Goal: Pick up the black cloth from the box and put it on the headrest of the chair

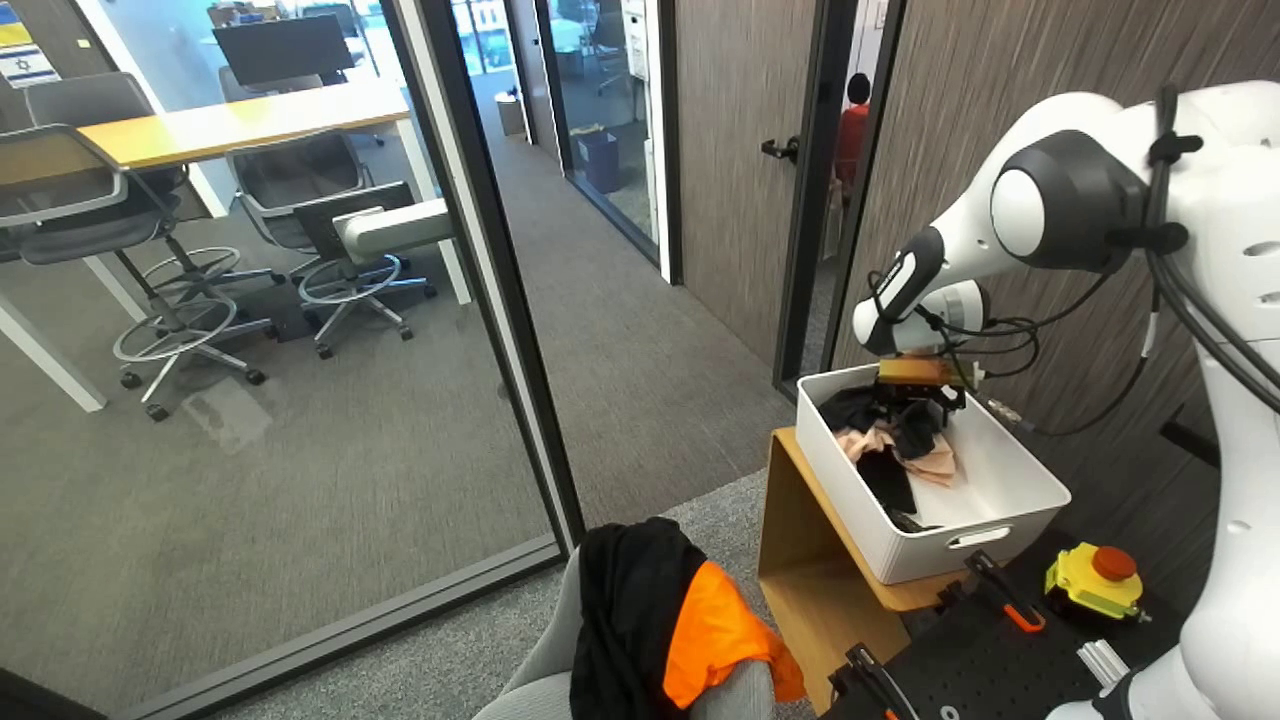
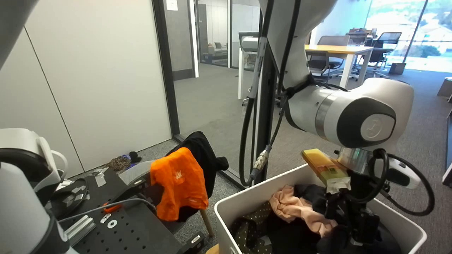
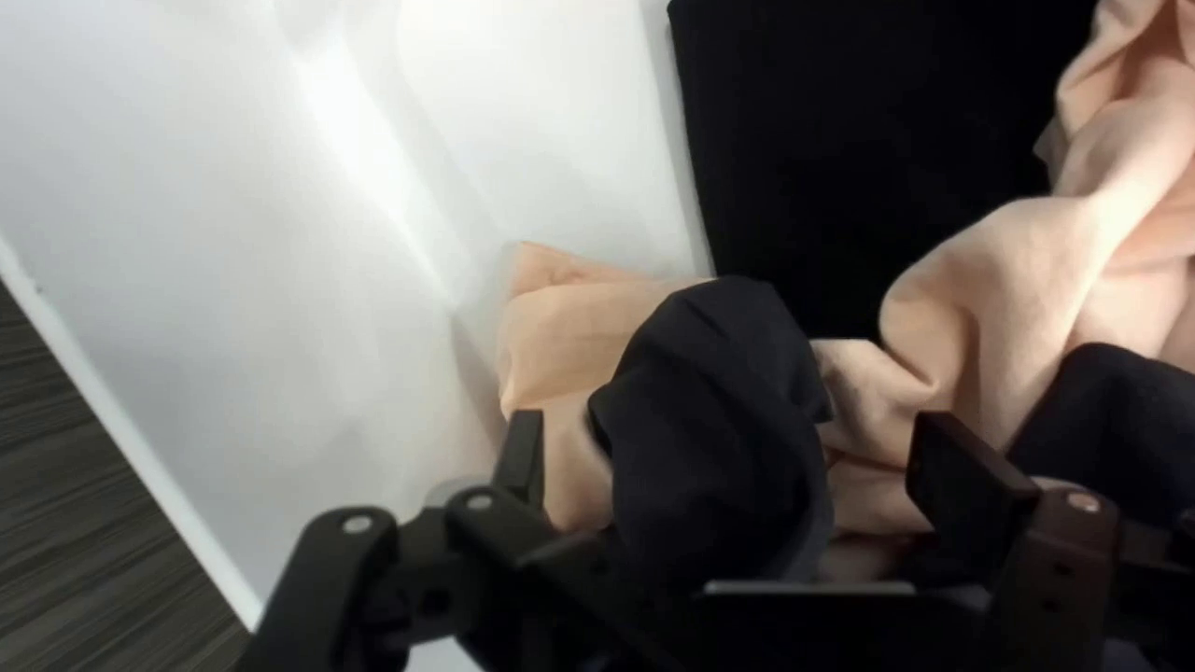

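One gripper (image 3: 736, 459), its two fingers (image 3: 525, 459) spread apart, straddles one bunched black cloth (image 3: 714, 420) inside one white box (image 1: 922, 556); one orange cloth (image 2: 180, 190) hangs over one near grey chair (image 1: 553, 640).

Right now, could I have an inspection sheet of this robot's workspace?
Surface: wooden stand bearing a white box.
Job's things: bunched dark cloth and flat black cloth in the box, unclear which is meant; grey chair, black garment and orange garment draped over it.
Clutter: peach cloth and dotted cloth in the box; metal profile on the black board.
Gripper: open, inside the box; wrist view shows bunched dark cloth between its jaws.
Cables: black cables strapped to the white arm, hanging in loops.
Surroundings: wooden door, glass partition.
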Available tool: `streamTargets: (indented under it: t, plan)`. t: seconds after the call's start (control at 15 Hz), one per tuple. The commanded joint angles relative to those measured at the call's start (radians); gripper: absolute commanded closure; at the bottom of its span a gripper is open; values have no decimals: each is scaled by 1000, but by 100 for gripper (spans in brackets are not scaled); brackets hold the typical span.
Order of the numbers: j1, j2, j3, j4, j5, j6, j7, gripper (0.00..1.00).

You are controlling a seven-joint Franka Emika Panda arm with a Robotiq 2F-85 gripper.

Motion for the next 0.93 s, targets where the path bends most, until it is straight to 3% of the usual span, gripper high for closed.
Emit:
streamTargets:
  t: [0.0, 0.87]
  plan:
    - [-9, 49, -4, 65, -1, -14, -11, 0]
    - [-31, 106, 1, 128, 8, -20, -21, 0]
